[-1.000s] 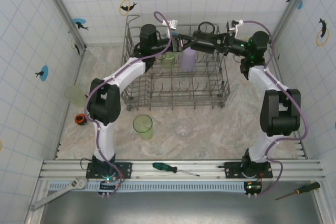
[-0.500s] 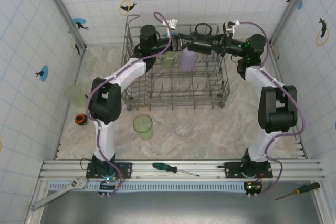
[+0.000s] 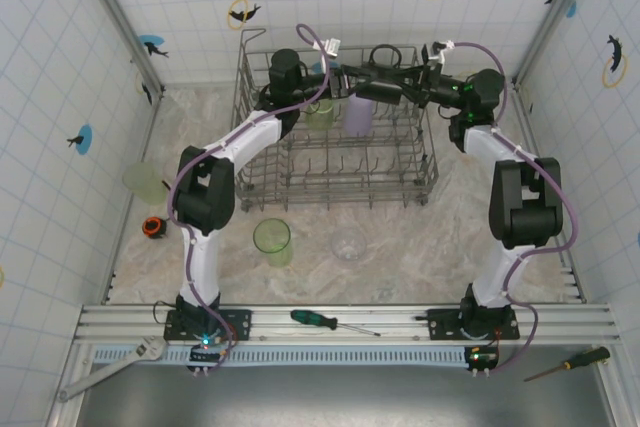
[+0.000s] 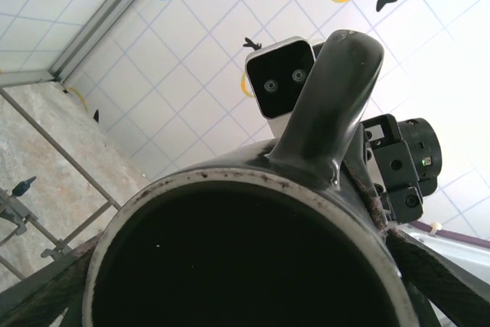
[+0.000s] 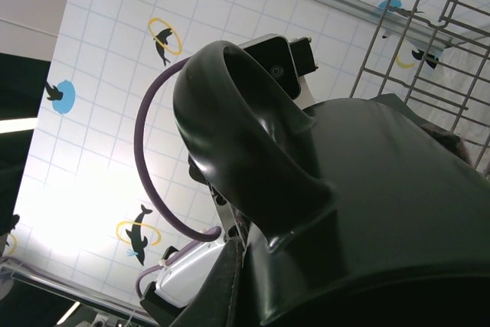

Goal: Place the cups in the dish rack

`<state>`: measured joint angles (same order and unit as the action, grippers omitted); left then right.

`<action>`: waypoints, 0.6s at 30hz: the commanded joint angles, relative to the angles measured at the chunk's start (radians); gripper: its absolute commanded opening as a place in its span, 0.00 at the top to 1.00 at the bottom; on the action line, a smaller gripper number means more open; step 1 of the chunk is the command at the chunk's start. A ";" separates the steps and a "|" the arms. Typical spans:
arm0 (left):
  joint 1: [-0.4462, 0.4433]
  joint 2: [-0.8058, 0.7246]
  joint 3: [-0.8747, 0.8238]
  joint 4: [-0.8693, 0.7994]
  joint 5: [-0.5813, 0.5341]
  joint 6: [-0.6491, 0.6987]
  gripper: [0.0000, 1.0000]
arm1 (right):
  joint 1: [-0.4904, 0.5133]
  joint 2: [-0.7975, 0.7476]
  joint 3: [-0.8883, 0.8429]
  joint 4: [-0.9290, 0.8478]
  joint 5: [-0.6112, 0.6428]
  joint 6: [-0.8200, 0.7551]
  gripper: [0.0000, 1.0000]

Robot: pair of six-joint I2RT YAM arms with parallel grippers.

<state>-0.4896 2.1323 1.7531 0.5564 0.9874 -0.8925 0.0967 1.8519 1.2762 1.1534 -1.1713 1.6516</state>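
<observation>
Arms meeting above the far end of the dish rack [image 3: 262, 162], as I see it from the top camera. The left gripper [image 3: 335, 77] and right gripper [image 3: 390, 74] face each other there, with the black mug [image 4: 245, 266] between them.

Left wrist view: the mug's open mouth faces the lens, handle uppermost. The left fingers [image 4: 429, 281] stand wide on either side of the rim. Whether they press on it I cannot tell.

Right wrist view: the mug's outer wall and handle are close against the lens, with rack wires at upper right. I read the right jaws as nearly closed, pinching the mug.

Inside the rack, below the grippers, stand a lilac tumbler [image 3: 358, 114] and, just beside it on the left, a green tumbler [image 3: 320, 114].

On the table near the rack's front edge are a second green tumbler [image 3: 272, 242] and a clear tumbler [image 3: 349, 243], apart from each other. A pale green tumbler [image 3: 143, 182] sits by the left wall.

A screwdriver [image 3: 325, 321] lies on the rail between the arm bases.
</observation>
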 commanded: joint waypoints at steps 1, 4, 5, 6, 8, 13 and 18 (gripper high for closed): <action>-0.026 0.011 0.041 0.083 0.052 -0.022 0.21 | 0.014 0.007 0.061 0.088 0.033 -0.001 1.00; -0.030 0.017 0.040 0.116 0.061 -0.045 0.29 | 0.014 0.012 0.064 0.088 0.035 0.003 1.00; -0.032 0.018 0.040 0.125 0.062 -0.055 0.32 | 0.014 0.014 0.064 0.087 0.036 0.002 1.00; -0.033 0.020 0.041 0.136 0.064 -0.063 0.38 | 0.013 0.016 0.063 0.087 0.038 0.002 1.00; -0.035 0.021 0.039 0.149 0.066 -0.074 0.45 | 0.013 0.018 0.063 0.087 0.041 0.004 1.00; -0.041 0.026 0.039 0.211 0.072 -0.129 0.70 | 0.012 0.024 0.060 0.088 0.051 0.004 1.00; -0.044 0.028 0.037 0.234 0.076 -0.146 1.00 | 0.008 0.027 0.058 0.088 0.059 0.007 0.93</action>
<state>-0.4896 2.1601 1.7550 0.6765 0.9947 -0.9962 0.0952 1.8606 1.2839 1.1851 -1.1599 1.6772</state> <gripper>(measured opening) 0.859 0.114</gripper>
